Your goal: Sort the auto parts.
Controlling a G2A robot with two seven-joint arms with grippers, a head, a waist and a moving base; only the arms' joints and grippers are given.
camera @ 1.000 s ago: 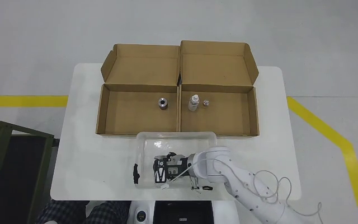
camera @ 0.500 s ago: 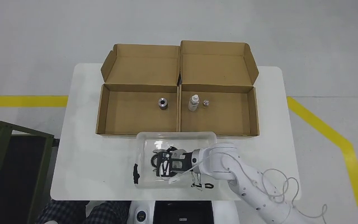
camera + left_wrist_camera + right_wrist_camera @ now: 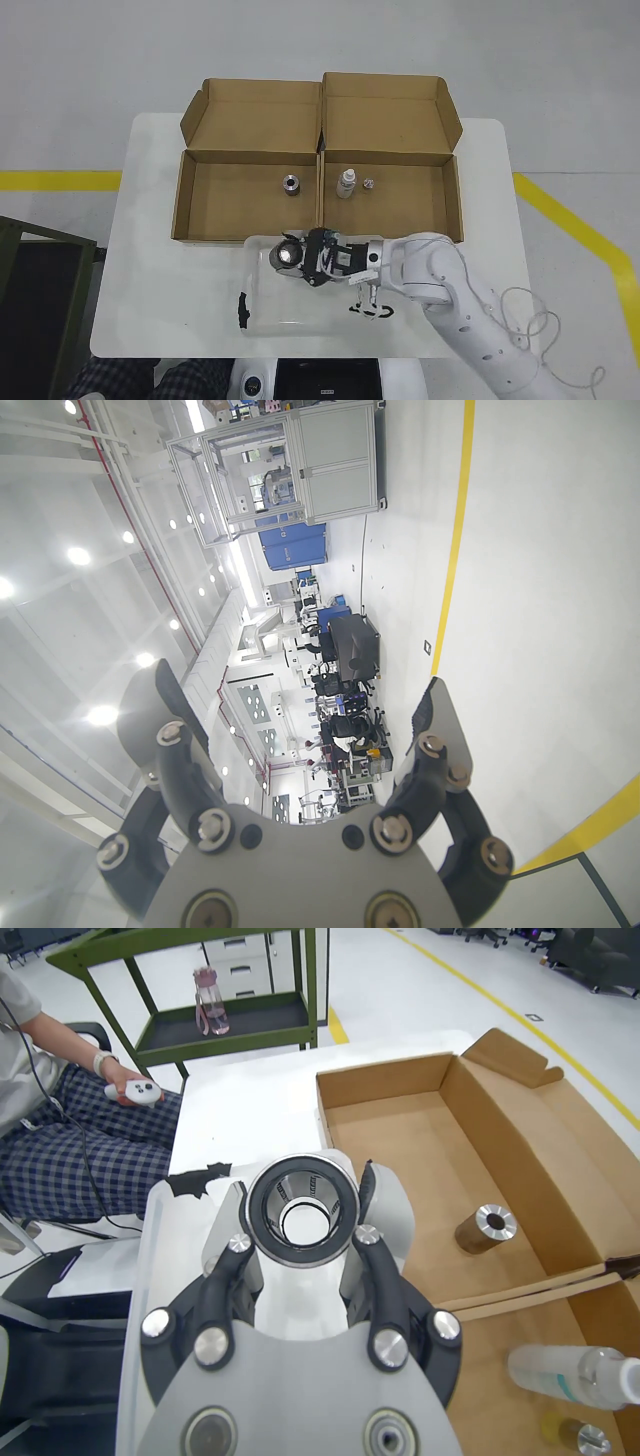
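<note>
Right wrist view: the right hand (image 3: 302, 1188) is clamped on a metal sleeve (image 3: 320, 1193) over the clear tray (image 3: 150, 1233); the left hand (image 3: 297, 680) is spread apart.

Nothing legible anywhere, honestly. The small white bottle (image 3: 565, 1375) has a teal mark on its label that might be print, but it's too blurry to make out. Same with the tiny white emblem on the blue cabinet (image 3: 295, 545) out in the hall behind.

2 brown boxes (image 3: 230, 200), white table (image 3: 150, 260), silver bearing (image 3: 290, 256) with black rim.
</note>
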